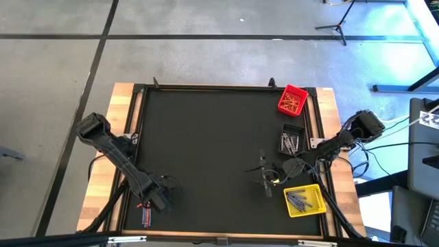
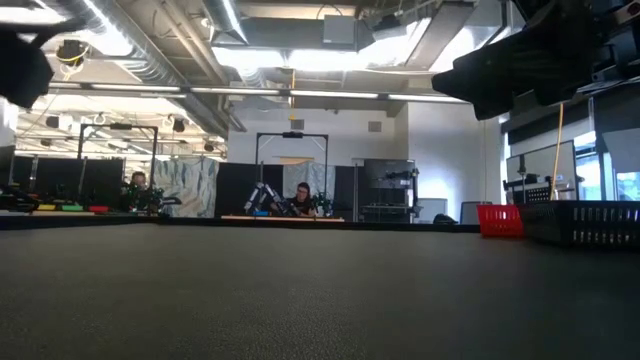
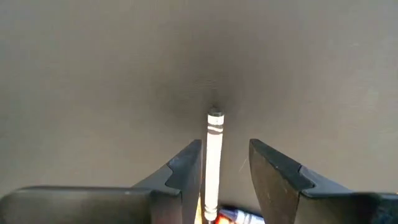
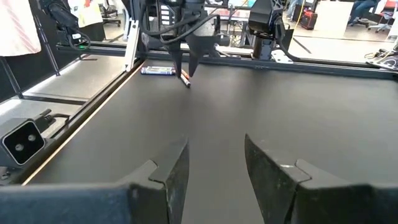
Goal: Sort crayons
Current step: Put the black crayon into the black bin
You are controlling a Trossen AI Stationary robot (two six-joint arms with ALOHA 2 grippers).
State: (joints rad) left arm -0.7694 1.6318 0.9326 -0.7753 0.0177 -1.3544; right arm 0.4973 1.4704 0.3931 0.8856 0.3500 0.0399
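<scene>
My left gripper [image 1: 149, 204] [image 3: 225, 149] is near the mat's near left corner, fingers pointing down and apart. A grey-white crayon [image 3: 214, 155] runs between them, along the fingers, its end [image 3: 215, 116] past the fingertips. Blue and red-orange crayons [image 1: 146, 217] lie on the mat just by this gripper; they also show in the left wrist view [image 3: 239, 216] and the right wrist view [image 4: 158, 70]. My right gripper [image 1: 264, 175] [image 4: 214, 155] is open and empty over the mat's right half, between the bins. My left gripper has the grey-white crayon's shaft [image 3: 212, 180] close along the inner side of one finger [image 3: 189, 168]. The gap to the other finger is wider than the crayon. I cannot tell whether the finger touches it.
A red bin [image 1: 293, 100] with red-orange crayons sits at the far right corner. A dark bin [image 1: 291, 140] with grey crayons is nearer, and a yellow bin [image 1: 304, 200] with blue ones is at the near right. The black mat [image 1: 206, 151] has a raised frame.
</scene>
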